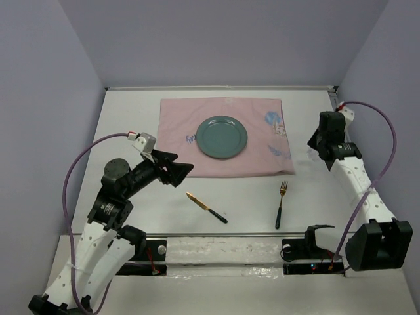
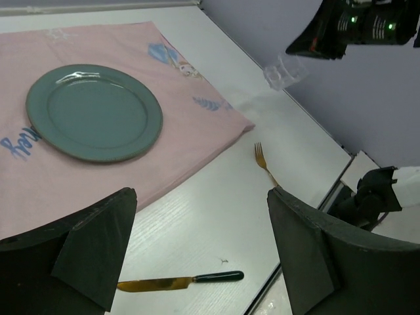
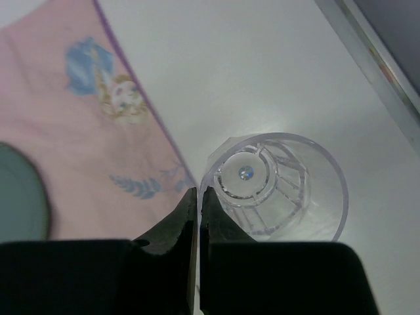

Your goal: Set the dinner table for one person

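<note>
Right gripper (image 3: 198, 195) pinches shut on the rim of the clear cup (image 3: 282, 190) beside the pink placemat (image 1: 184, 118), left gripper (image 2: 200, 203) gapes empty; on the dinner table (image 1: 249, 197) the plate (image 1: 223, 136) sits mid-placemat, but knife (image 1: 207, 207), fork (image 1: 281, 205) and cup look not yet placed.

plate (image 3: 20, 193) cut by left edge, clear cup (image 3: 289, 190) partly hidden behind jaws
</note>
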### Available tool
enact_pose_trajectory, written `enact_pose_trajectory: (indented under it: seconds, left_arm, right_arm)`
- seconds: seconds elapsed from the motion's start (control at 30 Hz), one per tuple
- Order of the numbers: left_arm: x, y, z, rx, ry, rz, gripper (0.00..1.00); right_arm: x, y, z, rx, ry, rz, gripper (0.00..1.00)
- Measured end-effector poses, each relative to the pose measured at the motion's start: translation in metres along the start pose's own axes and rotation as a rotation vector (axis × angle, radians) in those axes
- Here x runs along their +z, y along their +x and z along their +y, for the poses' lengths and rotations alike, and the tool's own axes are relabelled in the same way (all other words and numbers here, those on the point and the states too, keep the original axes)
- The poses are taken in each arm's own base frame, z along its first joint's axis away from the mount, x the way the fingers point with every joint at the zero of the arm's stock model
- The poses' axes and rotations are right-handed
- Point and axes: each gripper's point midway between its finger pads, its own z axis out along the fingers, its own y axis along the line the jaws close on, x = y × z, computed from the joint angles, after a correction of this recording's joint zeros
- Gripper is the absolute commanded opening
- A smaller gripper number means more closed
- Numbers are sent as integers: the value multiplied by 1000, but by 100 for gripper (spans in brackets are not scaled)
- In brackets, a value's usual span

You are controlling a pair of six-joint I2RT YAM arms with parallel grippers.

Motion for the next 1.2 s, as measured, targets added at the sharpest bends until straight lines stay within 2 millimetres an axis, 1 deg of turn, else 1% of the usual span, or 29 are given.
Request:
enact_pose_trajectory:
  seconds: [0.07,0.1,0.17,0.2,0.23,0.27,0.3,0.33,0.43,0.53,0.57,0.6,0.63,0.7,0.9,1.0,1.2]
  left_arm:
    - [3,5,-1,-6,8,20,92]
    - [4,7,-2,-10,10,32,92]
    - [6,7,-3,-14,12,42,92]
    - [5,2,-5,-13,14,33,92]
    - [5,-1,-6,-14,14,25,92]
    - [5,-5,-8,-12,14,15,92]
    - [5,-10,-8,-12,13,-1,92]
    - [4,-15,-9,-11,7,-22,92]
    - [1,-26,-5,-1,-30,-76,93]
    - [-1,-33,4,12,-78,-109,93]
    - [-2,-33,5,14,-87,-113,93]
    - [-2,-34,9,20,-104,-117,93]
    - [-2,-34,14,25,-125,-117,93]
    - [-2,-33,22,27,-159,-112,93]
    - [2,-26,36,29,-206,-83,93]
    - [3,-24,38,29,-213,-75,93]
    - [3,-25,41,30,-225,-76,93]
  right_arm:
    - [-8,-16,24,-28,-61,-33,0]
    - [-11,-21,35,-46,-89,-40,0]
    - [-17,-34,71,-102,-164,-63,0]
    - [-18,-37,85,-123,-195,-67,0]
    - [-17,-39,95,-139,-213,-68,0]
    - [-15,-39,111,-163,-247,-66,0]
    - [-13,-39,120,-183,-270,-60,0]
    - [-8,-38,130,-212,-288,-47,0]
    - [8,-36,147,-261,-304,-21,0]
    - [33,-34,167,-324,-315,6,0]
    - [42,-31,173,-341,-317,19,0]
    - [46,-31,177,-351,-320,21,0]
    - [57,-28,183,-370,-321,35,0]
    - [73,-20,193,-400,-322,65,0]
    - [119,-28,236,-446,-344,55,0]
    - [136,-33,251,-470,-350,43,0]
    - [165,-42,273,-522,-348,9,0]
